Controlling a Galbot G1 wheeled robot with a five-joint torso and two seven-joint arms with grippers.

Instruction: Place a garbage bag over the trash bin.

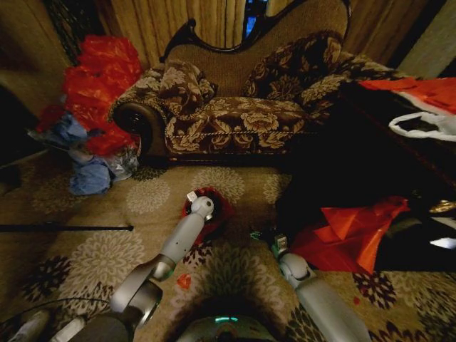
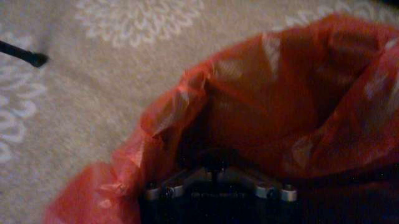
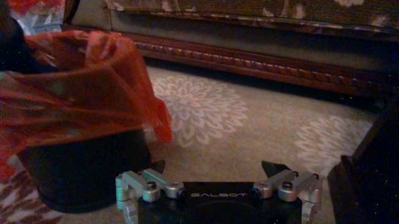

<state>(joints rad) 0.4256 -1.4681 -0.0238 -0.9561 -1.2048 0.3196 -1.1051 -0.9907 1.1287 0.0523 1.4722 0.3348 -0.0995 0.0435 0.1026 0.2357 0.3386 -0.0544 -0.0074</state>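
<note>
The trash bin (image 3: 87,172) stands on the flower-patterned carpet (image 1: 107,256) in front of the sofa (image 1: 235,107), near the middle of the floor. The garbage bag (image 3: 81,93) lines its mouth, its red rim folded over the outside and hanging down the black wall. The left gripper (image 1: 201,206) reaches down into the bag's opening; its jaws are closed. The right gripper (image 3: 218,170) hovers low just right of the bin, jaws spread wide and holding nothing.
</note>
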